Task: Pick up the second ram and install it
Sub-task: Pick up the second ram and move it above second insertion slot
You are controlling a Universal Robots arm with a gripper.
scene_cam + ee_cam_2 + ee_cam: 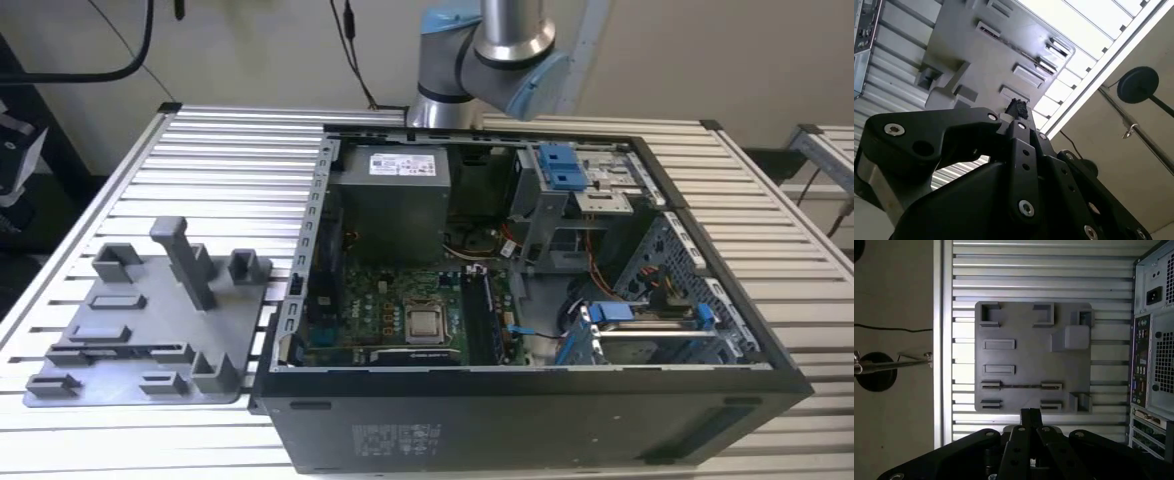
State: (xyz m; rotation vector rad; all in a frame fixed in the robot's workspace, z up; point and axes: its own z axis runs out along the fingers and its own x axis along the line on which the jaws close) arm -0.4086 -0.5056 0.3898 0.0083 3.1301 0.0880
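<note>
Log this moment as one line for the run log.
gripper: shut, empty, over holder tray | second ram: edge-on in tray slot | computer case: open

Ribbed metal counter [227,160] carries an open PC case [534,410], centre-right of the exterior view. Inside: grey PSU [387,200] at upper middle, bare CPU in its socket [424,322] on the green mobo [360,300]. Grey holder tray [160,325] w/ upright posts sits lower left, just beside the case.
</note>
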